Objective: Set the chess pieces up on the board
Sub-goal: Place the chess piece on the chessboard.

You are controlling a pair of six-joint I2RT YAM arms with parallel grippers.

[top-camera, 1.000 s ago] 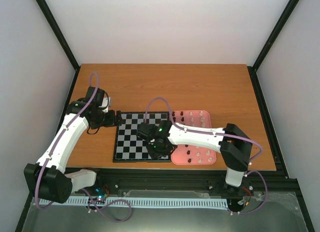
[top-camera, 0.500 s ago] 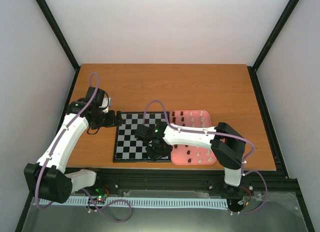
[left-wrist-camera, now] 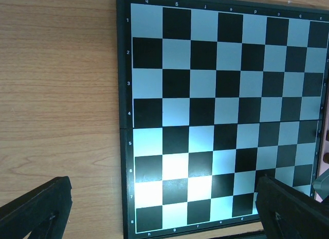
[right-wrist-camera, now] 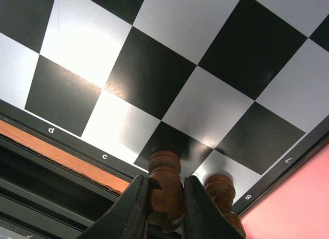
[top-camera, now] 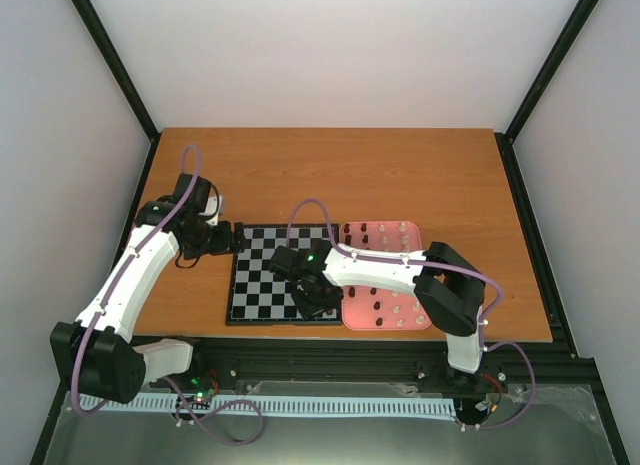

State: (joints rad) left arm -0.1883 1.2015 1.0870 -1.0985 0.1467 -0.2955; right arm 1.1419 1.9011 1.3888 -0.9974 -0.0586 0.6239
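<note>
Right gripper [right-wrist-camera: 165, 197], at the bottom centre of its wrist view, has its jaws pressed onto a dark brown piece [right-wrist-camera: 164, 169]. Behind it the board [right-wrist-camera: 169, 79] fills most of the frame, with the pink tray [right-wrist-camera: 295, 203] showing at lower right. The held piece hangs over a black square in the edge row; whether its base touches the board, I cannot tell. A second brown piece [right-wrist-camera: 222, 186] stands just to its right, so a jaw swinging open could knock that neighbour over, and a tilted release could topple both.

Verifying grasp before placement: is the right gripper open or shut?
Right gripper shut on brown chess piece: in the wrist view both fingers press its sides, near the board corner.
</note>
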